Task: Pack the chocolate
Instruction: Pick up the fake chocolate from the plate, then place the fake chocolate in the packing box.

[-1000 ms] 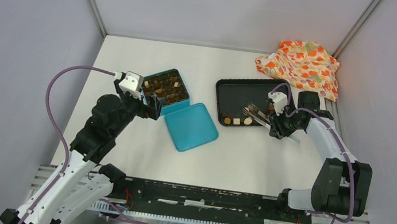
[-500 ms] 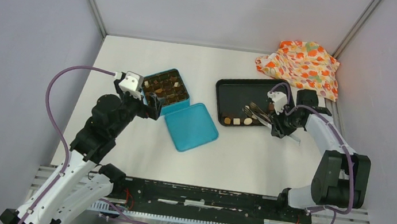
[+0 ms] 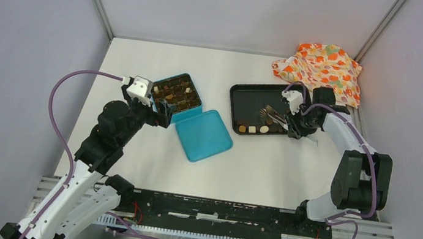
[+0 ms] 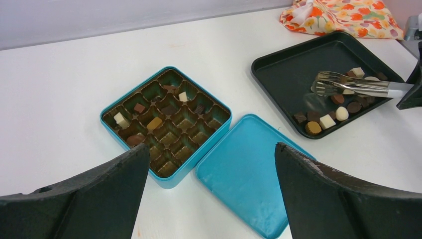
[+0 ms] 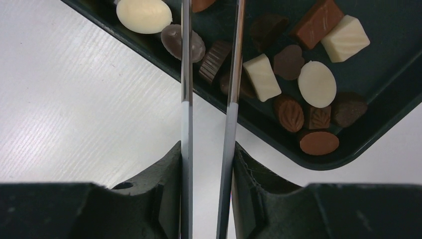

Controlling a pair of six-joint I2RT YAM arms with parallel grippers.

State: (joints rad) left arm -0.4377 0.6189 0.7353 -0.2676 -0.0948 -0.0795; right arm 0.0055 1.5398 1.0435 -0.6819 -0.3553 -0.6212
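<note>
Most of the chocolate lies in the black tray at the right of the overhead view, with a few pieces in the teal box at centre left. The right hand, clenched on the tongs, has squeezed them narrower and shifted slightly up-frame, probably to pinch another piece. The left hand hangs released beside the box.

Shiny metal tongs; glossy chocolate; matt dark tray.
</note>
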